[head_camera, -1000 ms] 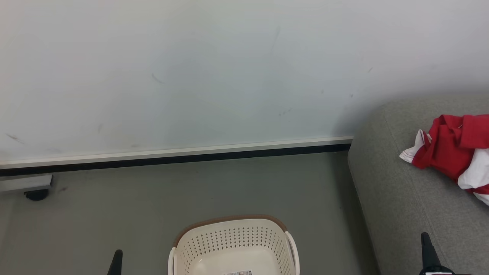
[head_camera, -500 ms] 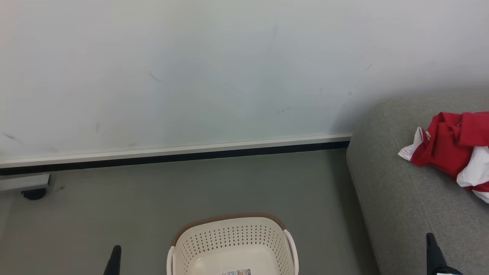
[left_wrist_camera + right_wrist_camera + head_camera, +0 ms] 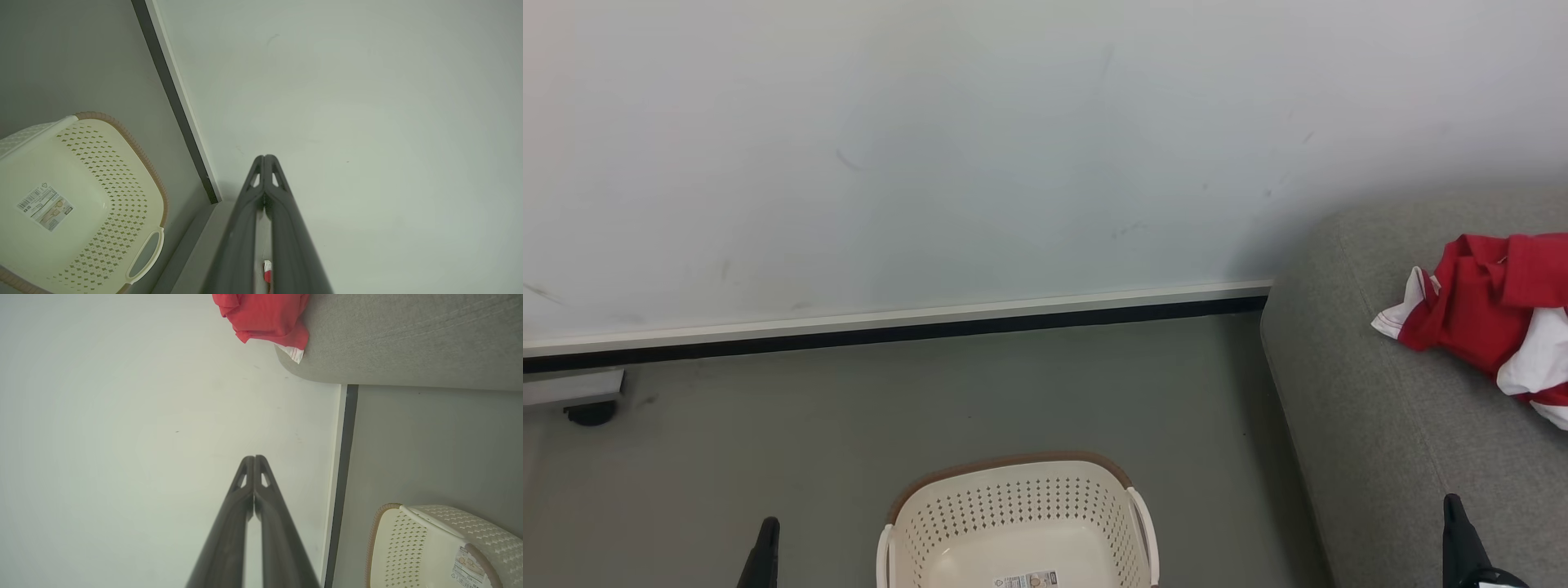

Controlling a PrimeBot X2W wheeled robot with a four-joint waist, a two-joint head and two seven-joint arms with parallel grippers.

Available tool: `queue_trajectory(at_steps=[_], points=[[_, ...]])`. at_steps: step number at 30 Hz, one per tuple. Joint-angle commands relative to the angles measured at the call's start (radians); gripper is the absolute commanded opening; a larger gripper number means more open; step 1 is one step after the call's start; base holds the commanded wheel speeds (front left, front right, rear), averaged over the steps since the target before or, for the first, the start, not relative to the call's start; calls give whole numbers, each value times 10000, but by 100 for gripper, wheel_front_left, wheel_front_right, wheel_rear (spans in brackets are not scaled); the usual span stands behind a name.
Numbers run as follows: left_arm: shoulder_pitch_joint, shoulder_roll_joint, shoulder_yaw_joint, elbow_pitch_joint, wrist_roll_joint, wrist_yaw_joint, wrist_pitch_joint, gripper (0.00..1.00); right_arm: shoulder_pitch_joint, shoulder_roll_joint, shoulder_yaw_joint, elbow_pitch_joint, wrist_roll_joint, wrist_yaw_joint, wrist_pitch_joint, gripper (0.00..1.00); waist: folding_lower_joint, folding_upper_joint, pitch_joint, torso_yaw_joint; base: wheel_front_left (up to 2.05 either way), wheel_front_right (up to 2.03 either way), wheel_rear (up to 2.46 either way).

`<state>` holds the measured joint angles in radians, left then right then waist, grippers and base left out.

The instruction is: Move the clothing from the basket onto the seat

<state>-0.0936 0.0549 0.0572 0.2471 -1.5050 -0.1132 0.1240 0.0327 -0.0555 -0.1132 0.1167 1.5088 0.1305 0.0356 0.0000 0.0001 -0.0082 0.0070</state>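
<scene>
The red-and-white clothing [image 3: 1490, 320] lies bunched on the grey seat [image 3: 1372, 425] at the right edge of the head view; the right wrist view has the clothing [image 3: 265, 316] on the seat [image 3: 408, 339] too. The cream basket [image 3: 1018, 523] with its brown rim stands on the floor at bottom centre, holding nothing but a label on its bottom; the basket [image 3: 81, 196] and basket [image 3: 433, 547] show in both wrist views. My left gripper [image 3: 765, 527] rises left of the basket, shut and holding nothing [image 3: 264, 157]. My right gripper [image 3: 1452, 506] stands over the seat's front, shut and holding nothing [image 3: 254, 458].
A pale wall [image 3: 931, 163] with a black-and-white skirting strip [image 3: 915, 331] runs behind the grey floor [image 3: 768, 425]. A dark castor under a pale frame [image 3: 584, 408] sits at the far left by the wall.
The whole head view has shifted slightly, so the camera has moved. The left fingertips sit a little higher in the picture. Clothing and basket lie as before.
</scene>
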Motion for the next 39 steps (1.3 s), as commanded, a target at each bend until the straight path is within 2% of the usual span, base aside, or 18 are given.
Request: queue_trajectory(at_steps=[1, 17, 39], points=[[-142, -7, 59, -41, -173, -71, 81, 0, 111, 23, -44, -65, 210, 3, 54, 0, 0, -1, 6, -4, 0, 0, 0], [-196, -57, 197, -31, -1202, -204, 384, 0, 211, 72, -253, -302, 1285, 4, 288, 0, 0, -1, 102, -72, 0, 0, 0], [-193, -56, 186, -33, -1133, -202, 382, 0, 183, 67, -238, -287, 1250, 4, 284, 0, 0, -1, 102, -72, 0, 0, 0]])
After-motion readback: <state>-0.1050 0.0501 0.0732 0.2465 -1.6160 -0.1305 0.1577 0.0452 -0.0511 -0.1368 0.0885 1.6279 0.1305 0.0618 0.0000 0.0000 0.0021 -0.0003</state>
